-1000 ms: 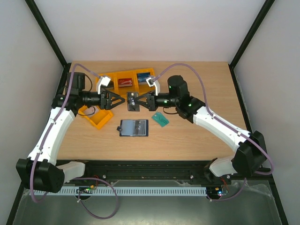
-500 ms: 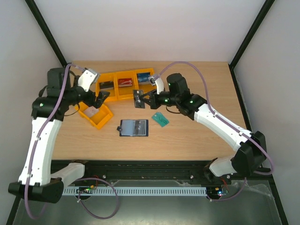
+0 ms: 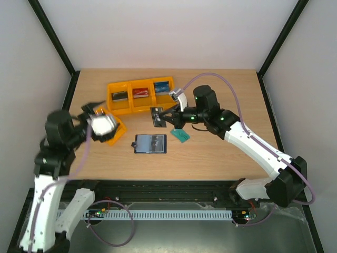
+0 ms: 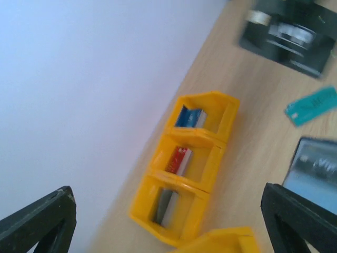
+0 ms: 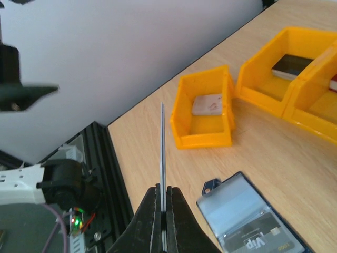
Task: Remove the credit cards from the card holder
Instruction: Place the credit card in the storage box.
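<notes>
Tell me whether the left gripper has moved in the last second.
Yes. The left gripper has drawn back leftward and toward the near edge, away from the row of three orange bins.

Robot lab cell: white wall panels (image 3: 168, 31), black frame posts (image 3: 52, 37), wooden table (image 3: 210, 158).

The card holder (image 3: 150, 143) lies open flat, one dark credit card (image 3: 156, 116) raised just beyond it.

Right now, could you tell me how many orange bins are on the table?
4 bins: three in a row at the back, one apart, nearer and further left.
</notes>
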Controlling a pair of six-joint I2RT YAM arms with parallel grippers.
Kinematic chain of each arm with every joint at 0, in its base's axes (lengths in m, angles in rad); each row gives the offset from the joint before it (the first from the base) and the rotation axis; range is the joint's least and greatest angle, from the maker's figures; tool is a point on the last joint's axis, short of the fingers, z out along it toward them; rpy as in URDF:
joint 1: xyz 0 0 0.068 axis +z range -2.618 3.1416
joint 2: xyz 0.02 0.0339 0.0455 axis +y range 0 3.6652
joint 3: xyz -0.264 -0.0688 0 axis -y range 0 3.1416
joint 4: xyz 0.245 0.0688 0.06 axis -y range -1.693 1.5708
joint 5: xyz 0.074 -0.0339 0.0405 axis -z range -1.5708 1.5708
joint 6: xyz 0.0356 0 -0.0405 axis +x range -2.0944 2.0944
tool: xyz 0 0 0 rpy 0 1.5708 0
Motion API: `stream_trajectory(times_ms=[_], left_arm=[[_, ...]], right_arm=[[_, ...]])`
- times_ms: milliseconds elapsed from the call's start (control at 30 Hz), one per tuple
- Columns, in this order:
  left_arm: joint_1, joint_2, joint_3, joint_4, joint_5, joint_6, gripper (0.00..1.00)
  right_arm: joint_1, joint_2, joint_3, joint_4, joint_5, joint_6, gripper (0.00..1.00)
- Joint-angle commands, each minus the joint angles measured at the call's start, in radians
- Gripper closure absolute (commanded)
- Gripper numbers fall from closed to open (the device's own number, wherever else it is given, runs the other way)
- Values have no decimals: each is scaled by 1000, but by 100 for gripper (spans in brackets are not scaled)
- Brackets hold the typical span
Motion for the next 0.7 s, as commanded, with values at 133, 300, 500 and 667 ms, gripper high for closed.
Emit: stream_trajectory(times_ms=[133, 300, 500, 667], left_arm=[[-70, -360, -717, 945, 355, 1103, 2], [-102, -272, -767, 1072, 413, 1297, 2], [-153, -235, -846, 1137, 437, 1443, 4], [-208, -184, -856, 1112, 376, 1557, 16]], right_arm=[[-2, -15, 15, -47, -207, -82, 98], [-2, 24, 19, 4, -251, -24, 98], [13, 92, 24, 85, -295, 46, 98], [53, 138, 64, 102, -327, 41, 98]])
